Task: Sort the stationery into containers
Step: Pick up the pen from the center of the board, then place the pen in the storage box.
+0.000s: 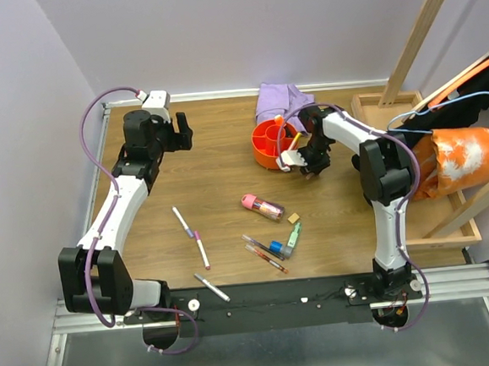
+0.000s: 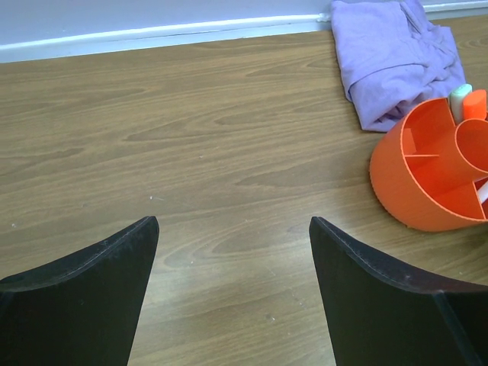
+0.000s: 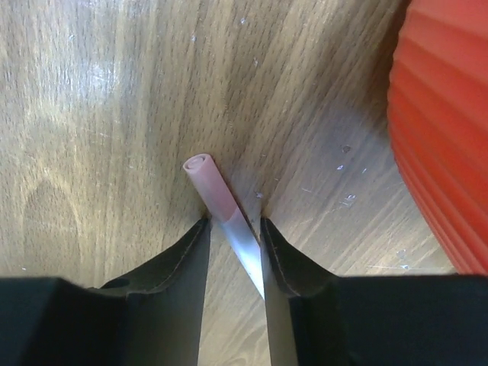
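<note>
My right gripper (image 3: 232, 221) is closing on a thin white pen with a pink cap (image 3: 210, 183), on the wood right beside the orange divided cup (image 3: 446, 130). In the top view that gripper (image 1: 309, 163) is at the cup's (image 1: 273, 142) right side. My left gripper (image 2: 232, 229) is open and empty, at the back left (image 1: 181, 130). The cup (image 2: 427, 175) holds an orange and a mint highlighter. On the table lie a pink tube (image 1: 261, 205), a tan eraser (image 1: 294, 218), a mint highlighter (image 1: 292, 240), red pens (image 1: 263, 254) and white pens (image 1: 182, 222).
A lilac cloth (image 1: 280, 102) lies behind the cup, also in the left wrist view (image 2: 396, 53). A wooden tray (image 1: 374, 101) runs along the right side, with an orange bag (image 1: 471, 157) over it. Another white pen (image 1: 210, 287) lies near the front rail.
</note>
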Available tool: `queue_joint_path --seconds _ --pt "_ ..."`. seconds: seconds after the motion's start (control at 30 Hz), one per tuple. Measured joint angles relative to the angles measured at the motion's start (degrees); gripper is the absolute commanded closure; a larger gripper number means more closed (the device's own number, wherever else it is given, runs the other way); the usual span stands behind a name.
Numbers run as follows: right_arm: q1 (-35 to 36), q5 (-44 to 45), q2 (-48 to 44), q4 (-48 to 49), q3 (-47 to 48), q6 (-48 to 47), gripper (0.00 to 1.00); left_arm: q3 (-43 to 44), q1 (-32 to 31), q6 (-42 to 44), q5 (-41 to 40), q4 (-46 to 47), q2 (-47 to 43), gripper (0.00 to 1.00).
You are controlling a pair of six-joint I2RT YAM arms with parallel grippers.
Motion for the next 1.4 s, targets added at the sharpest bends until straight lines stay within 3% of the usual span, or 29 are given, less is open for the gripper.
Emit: queue_joint_path --seconds 0.07,0.1,0.17,0.53,0.67,0.8,0.87,0.93,1.07,1.27,1.4 --pt "0.02 0.22 -0.07 0.04 -0.35 -0.35 0.69 0.0 0.07 0.0 -0.07 0.0 0.02 0.11" --pt "0.02 0.33 -0.11 0.04 -0.55 -0.42 0.84 0.0 0.09 0.0 -0.07 0.0 0.02 0.11" --pt "0.02 0.48 -0.15 -0.5 -0.72 -0.7 0.98 0.02 0.09 -0.02 -0.04 0.0 0.13 0.11" --pt "0.02 -4.15 -3.78 -5.31 -0.35 3.21 0.99 0.92 0.09 -0.2 0.02 -0.02 1.42 0.11" --pt "0.02 -12.41 -4.15 -10.14 15.39 13.46 0.99 3.26 0.09 -0.66 0.15 -0.02 2.58 0.09" --pt "0.02 -23.87 -6.58 -8.59 26.69 26.29 0.99 6.14 0.09 -1.09 0.7 -0.35 4.04 0.07" --pt "0.02 -29.49 -11.13 -2.99 23.15 36.33 0.99 7.85 0.09 -1.27 1.03 -0.59 5.22 0.07" --pt "0.02 -33.22 -18.34 7.61 11.93 45.77 1.0 8.85 0.09 -1.38 1.16 -0.9 6.05 0.06" --pt "0.02 -35.17 -28.81 38.12 -10.78 69.33 1.0 10.93 0.09 -1.7 0.94 -2.34 8.13 0.02" --pt "0.02 -31.71 -27.89 62.69 -21.99 84.54 1.0 13.25 0.09 -1.49 0.24 -6.05 9.79 0.01" --pt "0.02 -29.64 -26.82 70.97 -23.56 87.91 0.99 14.23 0.09 -1.11 0.24 -7.02 9.79 0.01"
